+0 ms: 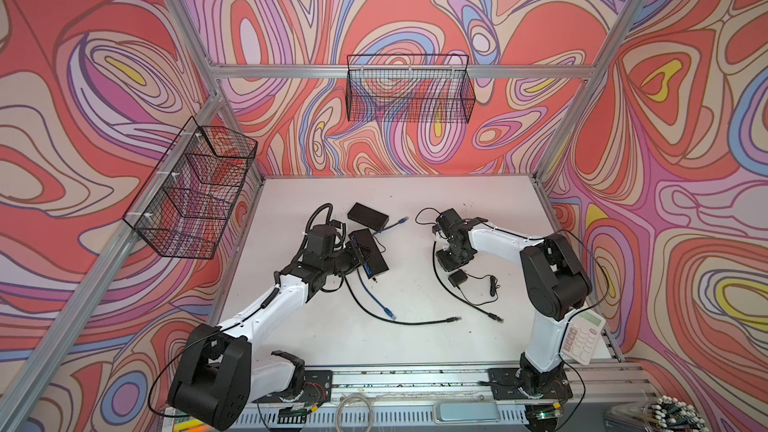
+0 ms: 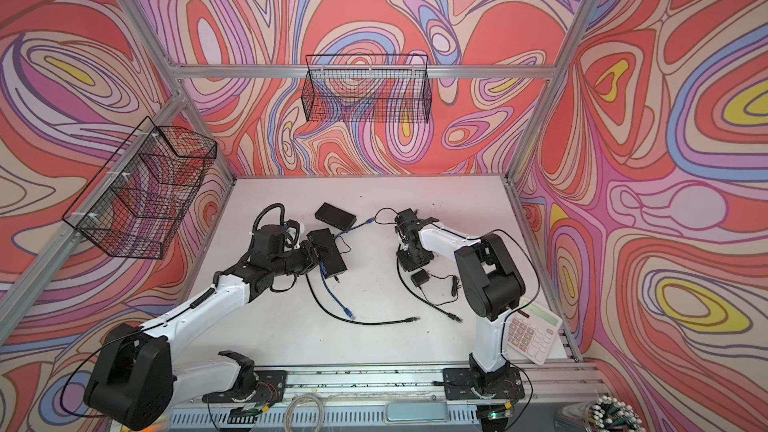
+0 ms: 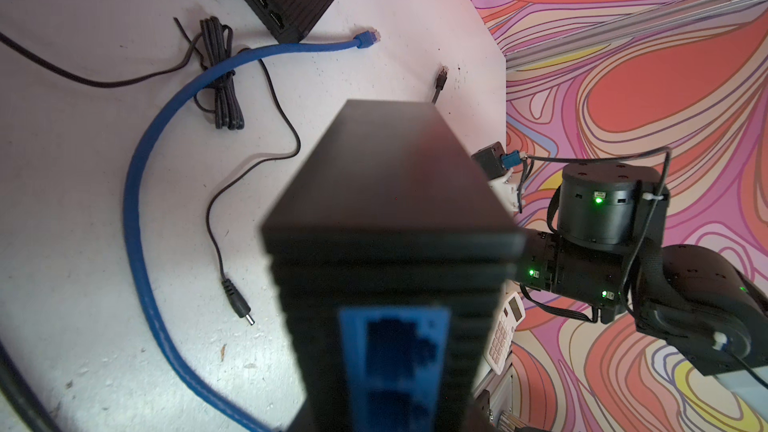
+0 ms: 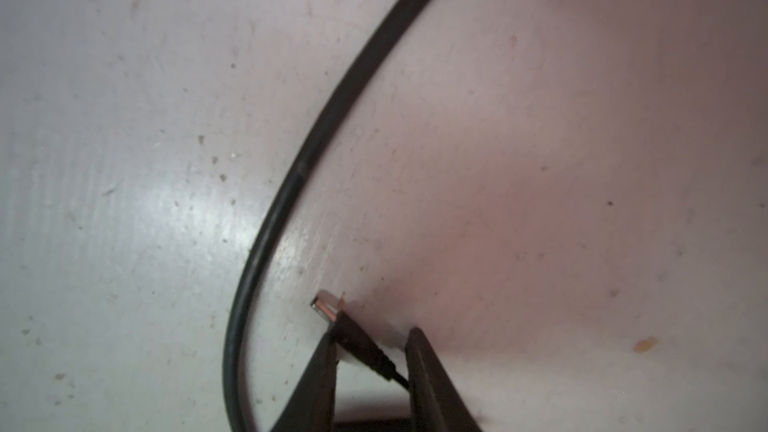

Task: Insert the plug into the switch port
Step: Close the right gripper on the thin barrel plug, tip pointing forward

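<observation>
Swirling red and purple walls (image 1: 104,76) enclosed a white table (image 1: 415,351) strewn with cords. Left of centre, the left gripper (image 1: 353,253) was clamped on a black switch (image 1: 372,253), its jaws closed against the casing. In the left wrist view the switch (image 3: 395,201) filled the middle of the picture, and a blue port (image 3: 395,351) faced the lens, blurred. A second switch (image 1: 368,216) lay just behind it on the table.

Right of centre, the right gripper (image 1: 451,261) pointed down at the table beside a small adapter (image 1: 457,279). In the right wrist view its jaws (image 4: 371,336) stood narrow on either side of the plug (image 4: 355,340), which lay aslant on the table with its silver tip clear of the fingers. Whether they pinched it could not be told. A black cable (image 4: 291,201) curved past just beside it.

A blue cable (image 1: 374,297) trailed from under the held switch towards the front. A calculator (image 1: 582,336) sat at the right edge, well apart.
</observation>
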Available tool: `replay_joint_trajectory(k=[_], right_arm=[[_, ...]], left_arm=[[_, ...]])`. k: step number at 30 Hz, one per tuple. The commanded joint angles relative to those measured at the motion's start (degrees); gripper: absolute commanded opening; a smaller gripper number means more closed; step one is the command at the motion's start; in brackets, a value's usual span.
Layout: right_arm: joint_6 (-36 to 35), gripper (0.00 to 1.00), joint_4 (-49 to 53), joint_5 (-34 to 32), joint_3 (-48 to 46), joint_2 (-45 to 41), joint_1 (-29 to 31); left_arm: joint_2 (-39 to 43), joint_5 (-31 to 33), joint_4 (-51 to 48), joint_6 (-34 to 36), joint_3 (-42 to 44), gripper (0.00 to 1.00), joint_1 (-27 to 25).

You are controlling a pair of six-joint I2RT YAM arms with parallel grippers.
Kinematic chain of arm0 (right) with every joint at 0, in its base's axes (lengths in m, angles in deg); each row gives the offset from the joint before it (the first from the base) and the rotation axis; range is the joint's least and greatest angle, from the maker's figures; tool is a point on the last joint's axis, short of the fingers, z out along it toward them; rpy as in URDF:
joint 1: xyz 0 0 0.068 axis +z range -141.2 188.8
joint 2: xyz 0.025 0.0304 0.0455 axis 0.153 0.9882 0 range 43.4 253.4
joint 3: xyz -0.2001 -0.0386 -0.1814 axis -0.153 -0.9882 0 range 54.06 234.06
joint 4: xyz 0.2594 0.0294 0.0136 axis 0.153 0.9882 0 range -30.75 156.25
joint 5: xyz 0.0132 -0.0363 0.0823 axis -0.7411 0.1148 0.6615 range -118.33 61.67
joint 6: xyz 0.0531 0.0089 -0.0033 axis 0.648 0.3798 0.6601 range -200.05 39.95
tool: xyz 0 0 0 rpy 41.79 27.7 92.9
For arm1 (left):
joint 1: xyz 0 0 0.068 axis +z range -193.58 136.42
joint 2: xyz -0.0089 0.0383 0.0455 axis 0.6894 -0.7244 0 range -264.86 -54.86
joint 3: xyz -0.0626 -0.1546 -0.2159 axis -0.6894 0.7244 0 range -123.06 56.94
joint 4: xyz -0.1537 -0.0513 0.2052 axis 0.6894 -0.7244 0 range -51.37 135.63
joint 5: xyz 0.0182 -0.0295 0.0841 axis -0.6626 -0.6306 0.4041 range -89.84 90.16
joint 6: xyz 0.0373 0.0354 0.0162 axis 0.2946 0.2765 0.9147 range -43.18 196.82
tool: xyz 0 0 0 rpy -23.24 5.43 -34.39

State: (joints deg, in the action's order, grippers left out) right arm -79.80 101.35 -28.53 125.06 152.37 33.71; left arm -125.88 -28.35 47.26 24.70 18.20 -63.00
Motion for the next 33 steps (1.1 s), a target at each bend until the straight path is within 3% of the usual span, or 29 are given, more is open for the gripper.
replay_joint_trajectory(k=[1,15,23,33], right_arm=[[0.89,0.27,1.55,-0.77,-2.05,1.55,-0.83],[1.07,0.16,0.24,-1.18,-2.54,1.82,-1.57],[1.17,0.0,-2.58,-3.52,-2.89,0.13,-1.62],[-0.11,0.0,-8.61,-6.05,-2.97,-10.05,-1.62]], left_arm=[[0.01,-0.57,2.8,0.17,-0.46,0.14,0.44],[0.54,-0.49,2.78,0.09,0.15,0.14,0.52],[0.44,-0.8,3.16,-0.18,0.29,0.14,0.61],[-0.43,-1.72,4.85,-1.22,0.09,0.14,0.58]])
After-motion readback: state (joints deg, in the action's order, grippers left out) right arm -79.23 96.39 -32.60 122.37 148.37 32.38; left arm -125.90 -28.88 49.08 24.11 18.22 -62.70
